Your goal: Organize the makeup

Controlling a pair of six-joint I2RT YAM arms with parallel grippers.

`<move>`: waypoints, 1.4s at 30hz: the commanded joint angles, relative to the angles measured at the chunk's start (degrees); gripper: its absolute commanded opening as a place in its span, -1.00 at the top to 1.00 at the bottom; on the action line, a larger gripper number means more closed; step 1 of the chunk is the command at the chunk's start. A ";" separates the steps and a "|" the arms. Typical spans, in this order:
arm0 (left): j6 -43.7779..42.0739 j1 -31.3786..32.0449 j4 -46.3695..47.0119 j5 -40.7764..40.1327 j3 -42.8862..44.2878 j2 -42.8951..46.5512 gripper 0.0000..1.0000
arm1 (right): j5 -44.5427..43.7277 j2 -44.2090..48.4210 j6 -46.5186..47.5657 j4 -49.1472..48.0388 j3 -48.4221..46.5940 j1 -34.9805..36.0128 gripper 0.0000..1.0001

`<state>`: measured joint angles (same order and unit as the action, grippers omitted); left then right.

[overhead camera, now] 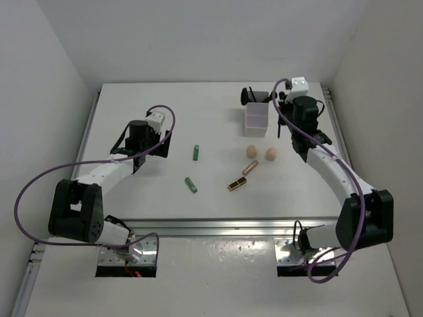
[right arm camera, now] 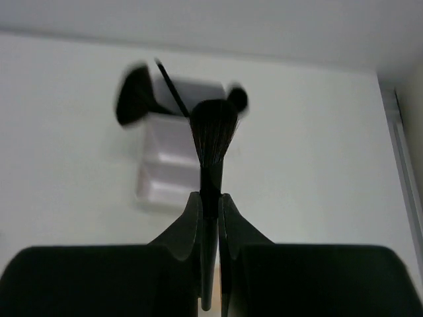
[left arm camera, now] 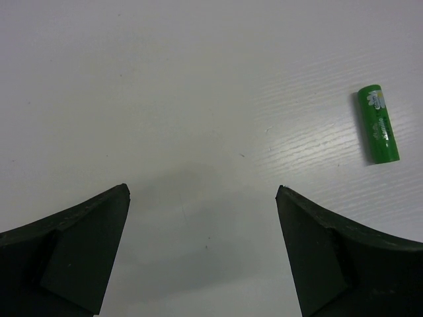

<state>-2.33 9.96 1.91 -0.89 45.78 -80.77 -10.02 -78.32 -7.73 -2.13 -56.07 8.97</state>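
Two hands: right hand [right arm camera: 210, 197] grips black brush [right arm camera: 213, 135]; left hand [left arm camera: 203, 189] wide apart, green tube [left arm camera: 379, 123] nearby.

I see bright, even light with soft shadows; beyond the right gripper [right arm camera: 209, 198] the white box [right arm camera: 168, 158] is blurred.

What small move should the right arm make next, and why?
Probably carry the black brush forward over the white box. The right gripper is shut on its handle, the box lies ahead, and other brushes already stand in it.
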 commanded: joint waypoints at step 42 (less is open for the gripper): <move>-2.95 0.42 -0.42 -1.93 7.57 -6.94 -0.98 | 7.47 -32.80 3.59 -48.59 -11.87 4.12 0.07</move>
<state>-4.40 10.50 0.49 -4.10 51.35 -87.79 -4.36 -119.35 -3.77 -48.51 -68.79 12.84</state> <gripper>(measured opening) 0.990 0.412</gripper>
